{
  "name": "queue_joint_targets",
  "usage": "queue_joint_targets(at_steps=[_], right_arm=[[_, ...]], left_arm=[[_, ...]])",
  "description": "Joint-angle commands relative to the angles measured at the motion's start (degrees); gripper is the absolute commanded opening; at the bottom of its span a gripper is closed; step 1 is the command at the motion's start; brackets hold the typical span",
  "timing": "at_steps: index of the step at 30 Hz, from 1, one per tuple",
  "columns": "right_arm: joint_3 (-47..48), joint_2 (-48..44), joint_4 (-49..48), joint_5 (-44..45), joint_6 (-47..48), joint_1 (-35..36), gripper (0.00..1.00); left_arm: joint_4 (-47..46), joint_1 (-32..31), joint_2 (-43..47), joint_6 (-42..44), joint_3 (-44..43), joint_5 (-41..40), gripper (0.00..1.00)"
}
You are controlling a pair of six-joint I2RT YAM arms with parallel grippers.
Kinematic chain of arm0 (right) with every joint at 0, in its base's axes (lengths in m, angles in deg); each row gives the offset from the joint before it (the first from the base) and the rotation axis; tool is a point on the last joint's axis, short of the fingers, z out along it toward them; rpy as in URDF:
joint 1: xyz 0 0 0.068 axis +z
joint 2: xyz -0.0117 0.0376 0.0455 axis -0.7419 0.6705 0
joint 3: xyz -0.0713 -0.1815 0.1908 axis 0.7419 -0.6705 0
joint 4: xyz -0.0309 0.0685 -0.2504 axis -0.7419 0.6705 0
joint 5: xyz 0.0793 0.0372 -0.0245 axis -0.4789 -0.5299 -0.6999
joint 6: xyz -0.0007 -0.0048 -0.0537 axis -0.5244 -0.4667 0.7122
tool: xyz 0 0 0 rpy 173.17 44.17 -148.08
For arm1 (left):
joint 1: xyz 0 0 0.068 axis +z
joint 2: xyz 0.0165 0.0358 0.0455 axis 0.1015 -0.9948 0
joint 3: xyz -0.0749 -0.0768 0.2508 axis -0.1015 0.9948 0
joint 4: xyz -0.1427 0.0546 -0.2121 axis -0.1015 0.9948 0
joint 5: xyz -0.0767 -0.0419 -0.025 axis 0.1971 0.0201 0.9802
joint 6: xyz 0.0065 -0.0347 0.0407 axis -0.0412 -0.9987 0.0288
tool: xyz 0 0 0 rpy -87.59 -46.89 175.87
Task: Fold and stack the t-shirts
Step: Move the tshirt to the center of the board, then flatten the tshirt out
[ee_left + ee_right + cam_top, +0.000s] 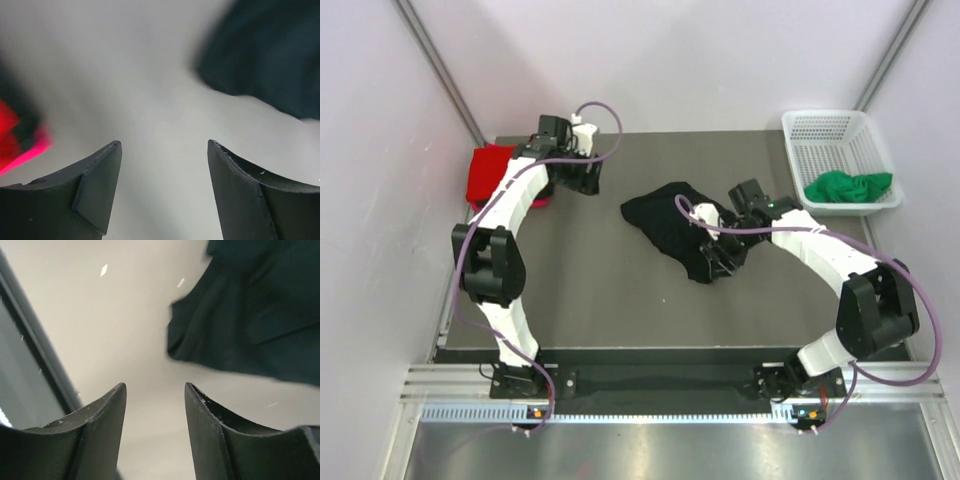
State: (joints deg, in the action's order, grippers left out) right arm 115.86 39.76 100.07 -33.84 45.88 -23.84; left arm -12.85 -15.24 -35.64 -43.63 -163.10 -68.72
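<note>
Crumpled black t-shirt [665, 215] on surface [590, 300]: looks limp, light (probably slides); pinch a hem corner. Both empty, spread apart: left hand [164, 145], right hand [155, 387].

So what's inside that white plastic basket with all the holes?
A crumpled green cloth t-shirt lies inside the white plastic mesh basket, at its near end. The rest looks bare. Anything under the shirt is covered.

We reach our left arm [510, 197] to the upper left of the top view, left gripper [165, 145] spread and empty. Our right arm [823, 250] bends toward centre, right gripper [155, 386] spread, empty.
</note>
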Motion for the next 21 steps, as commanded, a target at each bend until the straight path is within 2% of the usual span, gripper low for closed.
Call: queue_joint_targets(at_steps=[1,5,9,13,21], right_arm=[[-2.9,-3.9,-1.4,-3.2,0.2,0.6,0.51],[-5.9,-7.1,-0.9,-0.9,1.6,0.6,0.52],[-9.4,-11.8,-0.5,0.6,0.4,-0.1,0.52],[-12.1,-17.0,-1.6,3.2,-1.7,-3.1,0.50],[-14.5,-19.6,-3.2,4.9,-2.6,-5.9,0.51]], left_arm=[[3.5,-6.1,-2.8,3.9,-1.2,13.3,0.74],[2.8,-12.2,-7.4,4.8,-3.4,14.5,0.75],[5.4,-16.3,-13.3,3.8,-9.1,18.1,0.72],[5.5,-22.3,-14.8,4.2,-7.9,19.1,0.69],[4.5,-25.6,-22.0,2.4,-10.7,16.7,0.68]])
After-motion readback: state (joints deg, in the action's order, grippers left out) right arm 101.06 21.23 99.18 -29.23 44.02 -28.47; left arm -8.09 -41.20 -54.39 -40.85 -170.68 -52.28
